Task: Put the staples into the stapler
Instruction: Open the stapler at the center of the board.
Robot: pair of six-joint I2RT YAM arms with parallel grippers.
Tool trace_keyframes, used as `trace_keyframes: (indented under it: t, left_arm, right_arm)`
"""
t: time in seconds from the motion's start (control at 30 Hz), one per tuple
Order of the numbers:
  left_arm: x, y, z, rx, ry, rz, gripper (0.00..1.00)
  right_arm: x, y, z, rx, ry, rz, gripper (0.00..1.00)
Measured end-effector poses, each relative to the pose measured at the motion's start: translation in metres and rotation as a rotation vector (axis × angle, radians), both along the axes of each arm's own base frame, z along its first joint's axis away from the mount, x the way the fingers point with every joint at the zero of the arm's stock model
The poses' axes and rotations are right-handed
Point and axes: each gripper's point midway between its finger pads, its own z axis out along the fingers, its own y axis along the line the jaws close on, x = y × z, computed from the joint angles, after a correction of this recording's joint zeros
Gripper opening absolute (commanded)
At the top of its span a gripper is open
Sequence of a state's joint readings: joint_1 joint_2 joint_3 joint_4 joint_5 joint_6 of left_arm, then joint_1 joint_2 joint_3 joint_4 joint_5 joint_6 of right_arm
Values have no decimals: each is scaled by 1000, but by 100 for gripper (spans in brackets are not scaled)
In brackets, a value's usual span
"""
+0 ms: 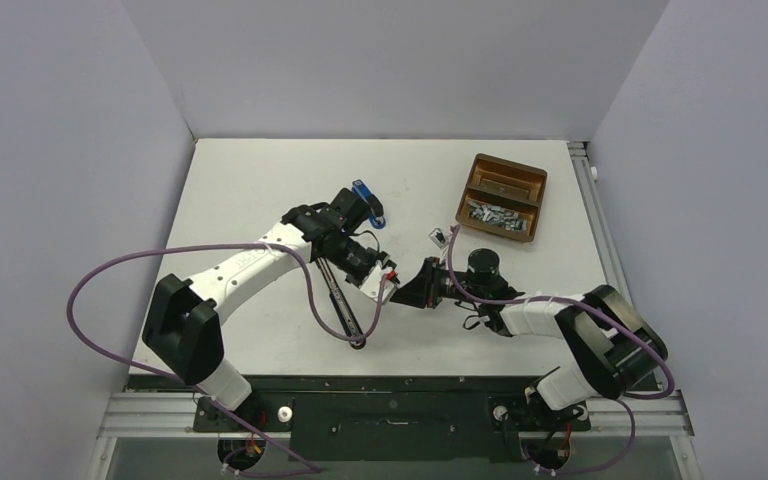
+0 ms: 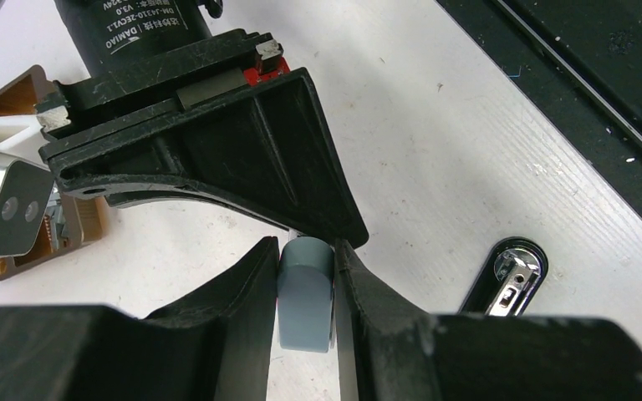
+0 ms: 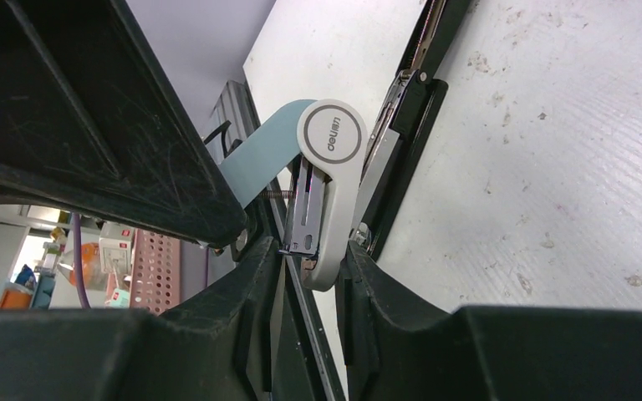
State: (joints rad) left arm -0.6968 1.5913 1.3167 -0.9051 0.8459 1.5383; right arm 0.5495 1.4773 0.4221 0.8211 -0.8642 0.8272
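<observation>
The stapler (image 1: 345, 305) is held swung open above the table's centre. My left gripper (image 2: 308, 246) is shut on the tip of the grey-blue lid (image 2: 305, 292). My right gripper (image 3: 309, 251) faces it and is shut on the free end of the white base, with the metal magazine (image 3: 305, 221) between its fingers. In the top view the two grippers (image 1: 380, 275) (image 1: 408, 285) meet at the stapler. The staples (image 1: 490, 213) lie in the near compartment of the brown tray (image 1: 501, 180).
The tray stands at the back right, away from both arms. The small pale object (image 1: 438, 237) between it and the grippers is my right wrist camera. The table's near edge and a black rail (image 1: 390, 385) run in front of the arm bases. Purple cables loop off both arms.
</observation>
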Motion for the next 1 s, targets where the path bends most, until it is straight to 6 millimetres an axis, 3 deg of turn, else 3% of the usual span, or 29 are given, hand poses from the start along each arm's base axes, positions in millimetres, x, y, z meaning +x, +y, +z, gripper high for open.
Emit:
trace_keyframes:
  t: [0.2, 0.5, 1.0]
  left_arm:
    - [4, 3, 2, -1, 32, 41, 0]
    - [29, 25, 2, -7, 79, 157, 0]
    - [49, 46, -29, 50, 113, 219, 0]
  right_arm:
    - [-2, -6, -7, -17, -2, -35, 8]
    - [6, -15, -16, -50, -24, -117, 9]
    - [2, -19, -25, -58, -6, -124, 8]
